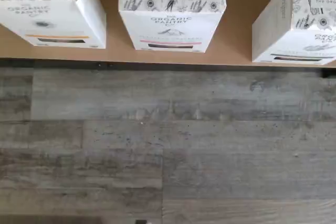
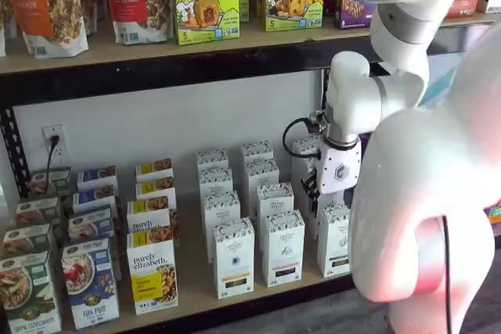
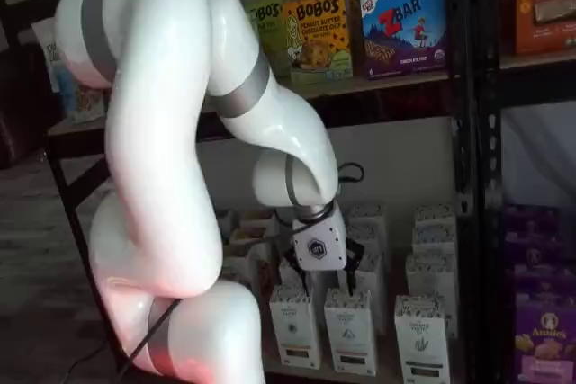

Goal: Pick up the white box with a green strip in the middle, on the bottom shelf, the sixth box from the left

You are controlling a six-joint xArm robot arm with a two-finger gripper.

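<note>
The white box (image 2: 334, 240) w/ the dark-greenish strip stands at the front edge of the bench (image 2: 196, 283), last white carton of its front row. Just beside it, on the side away from the arm, stands the pink-strip carton (image 2: 282, 246); past that is the yellow-strip carton (image 2: 233, 256). Bare wood shows between each pair in the wrist view, where the white box (image 1: 294, 30) sits turned a bit askew vs. its neighbours. Behind it more white cartons (image 2: 275, 197) stand in rows back to the wall panel. The gripper (image 2: 315, 191) hangs above and in front of the white box, out over the floor, cable looped beside it. Its fingers are dark; we can see they're parted. In front of the white box the bench ends at a black rail, w/ grey plank floor (image 1: 168, 145) below. Above it there's open room up to the upper shelf (image 2: 156, 48).
</note>
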